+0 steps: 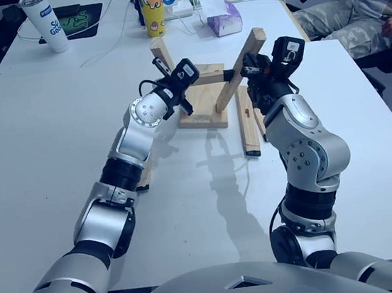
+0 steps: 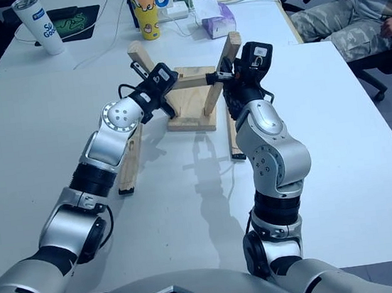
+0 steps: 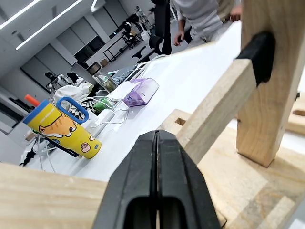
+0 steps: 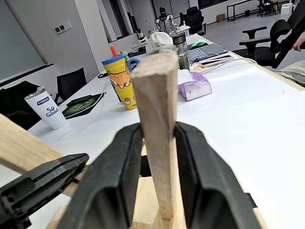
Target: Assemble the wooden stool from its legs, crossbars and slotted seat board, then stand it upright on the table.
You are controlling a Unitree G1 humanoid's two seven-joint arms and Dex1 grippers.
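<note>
The slotted seat board [image 1: 204, 111] lies flat on the white table. Two legs stand tilted in it: a left leg [image 1: 161, 53] and a right leg [image 1: 246, 58]. Between them runs a crossbar [image 1: 210, 78]. My right gripper [image 4: 157, 131] is shut on the right leg [image 4: 155, 119] partway up. My left gripper [image 3: 157, 137] has its fingers pressed together, tips against the crossbar [image 3: 217, 102] beside the left leg [image 3: 43, 195]. Loose wooden pieces [image 1: 249, 122] lie right of the board, and another [image 2: 131, 161] lies under my left arm.
On the desk behind stand a white tumbler [image 1: 47, 22], a yellow cup [image 1: 152, 10] and a purple tissue pack [image 1: 225, 20]. A person sits at the far right [image 1: 368, 4], away from the parts. The near half of the table [image 1: 42, 172] is bare.
</note>
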